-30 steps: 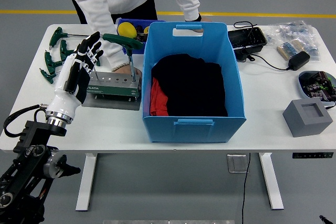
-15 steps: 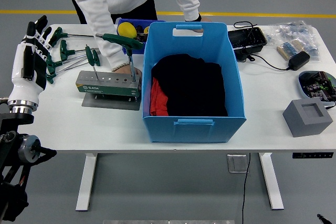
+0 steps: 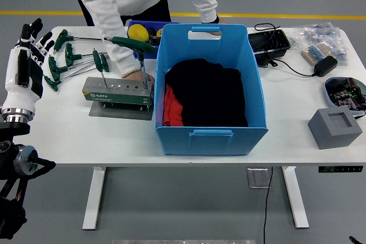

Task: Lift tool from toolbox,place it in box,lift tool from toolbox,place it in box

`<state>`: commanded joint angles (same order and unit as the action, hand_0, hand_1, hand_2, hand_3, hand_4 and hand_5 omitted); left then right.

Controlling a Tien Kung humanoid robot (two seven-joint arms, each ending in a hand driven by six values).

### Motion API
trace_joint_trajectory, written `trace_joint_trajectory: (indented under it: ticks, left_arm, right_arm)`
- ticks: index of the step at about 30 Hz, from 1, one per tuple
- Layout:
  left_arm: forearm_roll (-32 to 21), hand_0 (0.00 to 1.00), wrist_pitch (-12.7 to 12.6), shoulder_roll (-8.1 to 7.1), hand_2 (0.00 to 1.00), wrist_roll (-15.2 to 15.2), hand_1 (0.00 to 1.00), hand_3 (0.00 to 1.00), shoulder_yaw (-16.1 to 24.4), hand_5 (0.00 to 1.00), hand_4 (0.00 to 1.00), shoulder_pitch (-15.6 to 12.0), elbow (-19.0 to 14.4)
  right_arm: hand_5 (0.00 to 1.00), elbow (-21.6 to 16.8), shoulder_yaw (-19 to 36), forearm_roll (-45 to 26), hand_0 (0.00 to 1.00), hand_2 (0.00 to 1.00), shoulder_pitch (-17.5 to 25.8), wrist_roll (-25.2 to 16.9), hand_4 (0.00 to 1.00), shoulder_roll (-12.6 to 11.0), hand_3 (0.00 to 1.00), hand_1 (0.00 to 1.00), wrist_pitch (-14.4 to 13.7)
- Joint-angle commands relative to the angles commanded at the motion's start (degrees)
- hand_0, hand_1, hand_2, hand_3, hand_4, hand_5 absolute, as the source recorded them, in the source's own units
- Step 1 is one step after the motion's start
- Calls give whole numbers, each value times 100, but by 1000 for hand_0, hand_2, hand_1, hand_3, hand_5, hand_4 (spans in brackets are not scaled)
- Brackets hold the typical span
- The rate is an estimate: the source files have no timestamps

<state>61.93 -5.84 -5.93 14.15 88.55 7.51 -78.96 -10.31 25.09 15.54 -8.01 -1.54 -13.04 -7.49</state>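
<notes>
Grey metal toolbox block [image 3: 118, 92] near tabletop's left front, white lettering on front face reads "SATA". Two green T-handle hex keys stand in it: one [image 3: 101, 64] at left end, one [image 3: 132, 46] at right end. More green T-handle keys [image 3: 60, 61] lie at far left edge. Large blue plastic box [image 3: 209, 90] just right of toolbox, black and red cloth [image 3: 203, 98] inside. Robot's white-and-black left hand [image 3: 24, 67] raised off left edge, fingers spread, holding nothing. Person's hand [image 3: 139, 76] rests behind toolbox. Grey foam block [image 3: 335, 127] near right front corner.
</notes>
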Motion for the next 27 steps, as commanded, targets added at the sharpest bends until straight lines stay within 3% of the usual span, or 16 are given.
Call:
trace_joint_trajectory:
  ticks: [5,6,11,12,14,17,18,20,22,23,24,27]
  left_arm:
    - [227,850,-145,54,956,83,875,880,-192,909,930,9,-125]
    - [299,847,-203,51,947,103,870,877,-241,831,942,18,-171]
    - [1477,847,-1035,-81,947,176,870,877,-694,831,942,30,-1019]
    - [1701,772,-1176,-110,900,162,823,861,-767,654,998,46,-1195]
    - [2185,772,-1331,-203,900,85,823,861,-945,654,998,125,-1481]
    - [2930,772,-1316,-317,900,-227,823,861,-1244,654,998,403,-1688]
    - [3190,774,-1274,-398,906,-396,836,865,-1397,587,998,563,-1718]
    - [3637,774,-1205,-504,906,-614,836,865,-1614,587,998,778,-1729]
    - [4159,774,-1009,-595,906,-902,836,865,-1908,587,998,1081,-1644]
    - [4382,774,-886,-611,906,-1033,836,865,-2011,587,998,1205,-1610]
    - [4605,813,-761,-626,936,-1153,870,908,-2130,521,998,1345,-1552]
    - [5348,813,-434,-664,936,-1417,870,908,-2448,521,998,1763,-1359]
  right_arm:
    - [714,0,62,73,686,722,92,4,778,-40,571,669,13]
    - [714,0,96,105,686,722,86,12,779,-49,571,669,11]
    - [714,0,-540,-601,686,722,89,-202,779,-75,571,669,59]
    - [715,0,-569,-632,685,722,90,-201,779,-74,571,669,59]
    - [715,0,-543,-609,685,722,117,-192,779,-66,571,669,60]
    - [715,0,-259,-338,685,722,148,-129,779,-66,571,669,45]
    - [716,0,-378,-454,685,721,156,-148,779,-59,572,668,62]
    - [716,0,-537,-592,685,721,156,-163,779,-57,572,668,84]
    - [716,0,-245,-363,685,721,158,-121,779,-46,572,668,58]
    - [716,0,-193,-323,685,721,159,-113,779,-46,572,668,55]
    - [716,0,-217,-338,685,721,159,-109,779,-48,572,668,60]
    - [716,0,-161,-281,685,721,153,-90,779,-44,572,668,57]
